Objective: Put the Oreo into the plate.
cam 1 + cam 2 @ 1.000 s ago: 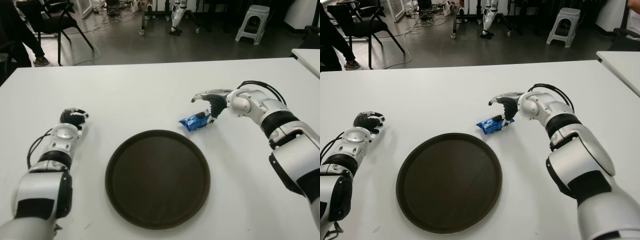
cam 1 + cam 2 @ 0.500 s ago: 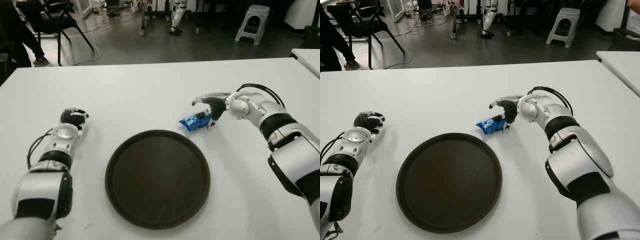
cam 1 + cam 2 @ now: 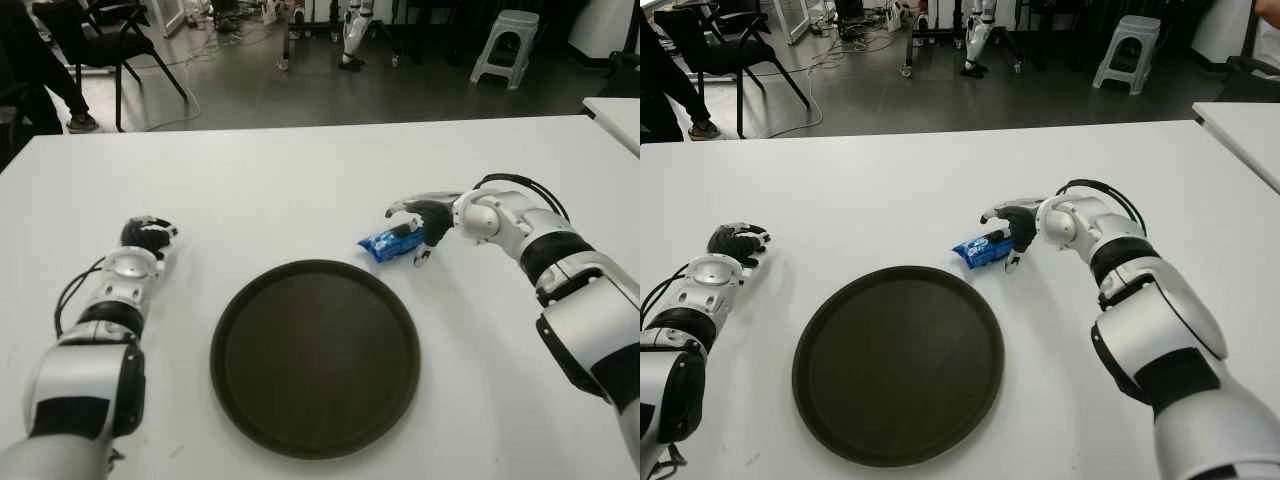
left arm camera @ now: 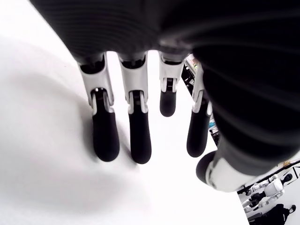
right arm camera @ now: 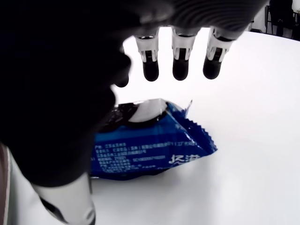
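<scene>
Nearest us, low in the middle of the frame, sits the dark round plate [image 3: 315,360], bare, on the white table [image 3: 300,190]. Just past its upper right rim lies the Oreo [image 3: 390,243], a small blue foil packet flat on the table. We judge it light, crinkly and slick, with brittle biscuits inside, so we would pinch it across its short width around the middle (gently, not by the crimped ends).

Our right hand [image 3: 425,222] is right of centre, arched over the packet's right end, fingers [image 5: 180,65] spread above it and not yet closed; the thumb side seems to touch the wrapper. Compared with a second ago, the hand has dropped lower and closer over the packet, which has not moved.

Our left hand [image 3: 147,236] shows at mid-left beside the plate, fingers loosely extended, holding nothing.
</scene>
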### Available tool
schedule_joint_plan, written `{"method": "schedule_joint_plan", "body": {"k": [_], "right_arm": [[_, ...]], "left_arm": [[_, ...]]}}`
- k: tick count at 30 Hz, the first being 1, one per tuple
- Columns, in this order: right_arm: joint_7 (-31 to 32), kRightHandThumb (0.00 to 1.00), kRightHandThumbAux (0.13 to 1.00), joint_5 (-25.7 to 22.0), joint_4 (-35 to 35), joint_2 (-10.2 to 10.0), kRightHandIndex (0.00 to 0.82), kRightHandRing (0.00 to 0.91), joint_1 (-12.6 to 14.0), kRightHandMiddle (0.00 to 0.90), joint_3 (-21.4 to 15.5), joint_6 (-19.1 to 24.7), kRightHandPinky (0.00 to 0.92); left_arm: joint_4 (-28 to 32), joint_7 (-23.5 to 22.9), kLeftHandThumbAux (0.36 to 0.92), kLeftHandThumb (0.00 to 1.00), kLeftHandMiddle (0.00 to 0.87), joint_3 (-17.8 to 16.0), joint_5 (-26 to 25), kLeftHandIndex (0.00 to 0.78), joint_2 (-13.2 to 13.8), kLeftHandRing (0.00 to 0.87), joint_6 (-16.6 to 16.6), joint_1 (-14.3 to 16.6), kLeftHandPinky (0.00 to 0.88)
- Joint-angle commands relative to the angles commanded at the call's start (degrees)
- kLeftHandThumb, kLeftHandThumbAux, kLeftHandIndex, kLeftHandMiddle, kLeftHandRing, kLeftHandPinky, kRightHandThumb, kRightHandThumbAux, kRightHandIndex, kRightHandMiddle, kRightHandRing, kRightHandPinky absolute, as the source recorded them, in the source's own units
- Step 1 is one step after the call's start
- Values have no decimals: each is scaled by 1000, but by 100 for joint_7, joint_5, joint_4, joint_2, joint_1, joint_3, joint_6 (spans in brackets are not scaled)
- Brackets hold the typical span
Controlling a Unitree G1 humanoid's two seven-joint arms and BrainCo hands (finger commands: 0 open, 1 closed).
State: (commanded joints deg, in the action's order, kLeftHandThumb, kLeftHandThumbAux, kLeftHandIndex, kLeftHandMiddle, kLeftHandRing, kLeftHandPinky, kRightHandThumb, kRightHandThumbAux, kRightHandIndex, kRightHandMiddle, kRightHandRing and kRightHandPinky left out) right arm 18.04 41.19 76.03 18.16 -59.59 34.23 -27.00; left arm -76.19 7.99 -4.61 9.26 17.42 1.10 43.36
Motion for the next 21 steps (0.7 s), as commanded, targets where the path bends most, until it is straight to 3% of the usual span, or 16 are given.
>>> {"method": "schedule_joint_plan", "body": {"k": [9,21], "right_arm": [[99,0,845,12,-12,-18,0,0,-15,3,15,19,13],[37,0,859,70,-1,-63,0,0,-13,0,82,87,11]], "left_arm": [[4,-18,726,673,104,15,20,398,2,139,-43,14,191],[4,-17,725,673,116,-39,-29,398,-7,149,-10,-8,198]]}}
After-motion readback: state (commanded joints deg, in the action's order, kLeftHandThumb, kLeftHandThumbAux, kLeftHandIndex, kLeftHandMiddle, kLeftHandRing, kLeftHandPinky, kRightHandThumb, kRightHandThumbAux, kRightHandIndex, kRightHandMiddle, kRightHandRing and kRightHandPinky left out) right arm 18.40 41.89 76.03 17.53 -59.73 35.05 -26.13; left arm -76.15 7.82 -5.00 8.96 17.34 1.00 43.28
